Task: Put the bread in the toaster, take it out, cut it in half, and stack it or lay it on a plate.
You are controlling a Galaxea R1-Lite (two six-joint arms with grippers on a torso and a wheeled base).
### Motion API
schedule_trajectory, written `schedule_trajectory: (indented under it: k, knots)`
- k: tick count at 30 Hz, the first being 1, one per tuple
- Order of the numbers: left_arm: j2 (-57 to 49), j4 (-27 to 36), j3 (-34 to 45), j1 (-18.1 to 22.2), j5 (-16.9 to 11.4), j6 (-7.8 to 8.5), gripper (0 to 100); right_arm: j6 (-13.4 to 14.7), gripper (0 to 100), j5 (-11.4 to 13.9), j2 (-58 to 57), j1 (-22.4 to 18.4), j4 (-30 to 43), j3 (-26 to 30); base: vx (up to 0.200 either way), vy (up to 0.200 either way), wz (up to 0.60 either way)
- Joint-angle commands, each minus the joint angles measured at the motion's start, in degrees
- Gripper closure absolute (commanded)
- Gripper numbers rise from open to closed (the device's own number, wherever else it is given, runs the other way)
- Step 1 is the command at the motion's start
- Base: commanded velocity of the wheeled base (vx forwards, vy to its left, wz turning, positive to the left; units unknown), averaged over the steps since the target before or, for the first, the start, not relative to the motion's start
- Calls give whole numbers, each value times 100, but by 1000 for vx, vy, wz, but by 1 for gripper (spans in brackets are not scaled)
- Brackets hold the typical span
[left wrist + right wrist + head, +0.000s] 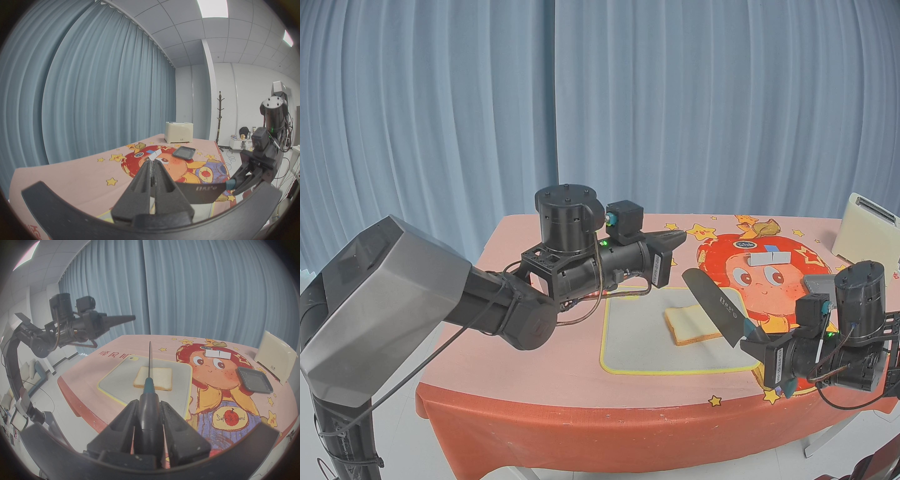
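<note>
Right jaws gripping knife [717, 306], blade slanting over bread [692, 325]; left jaws pressed together, empty, near bench's [550, 365] far edge. Bread whole, pale.

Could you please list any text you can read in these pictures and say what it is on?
Knife: small print on the blade, too blurred to read.
Tablecloth: cursive words by the apple, red characters near the edge, not legible for sure.
Toaster: tiny mark, unreadable.
</note>
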Motion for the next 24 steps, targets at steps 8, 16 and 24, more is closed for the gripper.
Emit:
schedule_trajectory:
  k: [8, 16, 24]
  knots:
    - [-79, 21, -114, -2, -45, -476, 100, 8, 100, 0, 32, 58, -43, -9, 0, -150, 0]
    - [-369, 100, -105, 7, -1, -458, 100, 8, 100, 0, 50, 163, -51, -27, 0, -175, 0]
    - [-536, 100, 89, 33, 236, -379, 100, 8, 100, 9, 270, 269, -113, -53, 0, 0, 0]
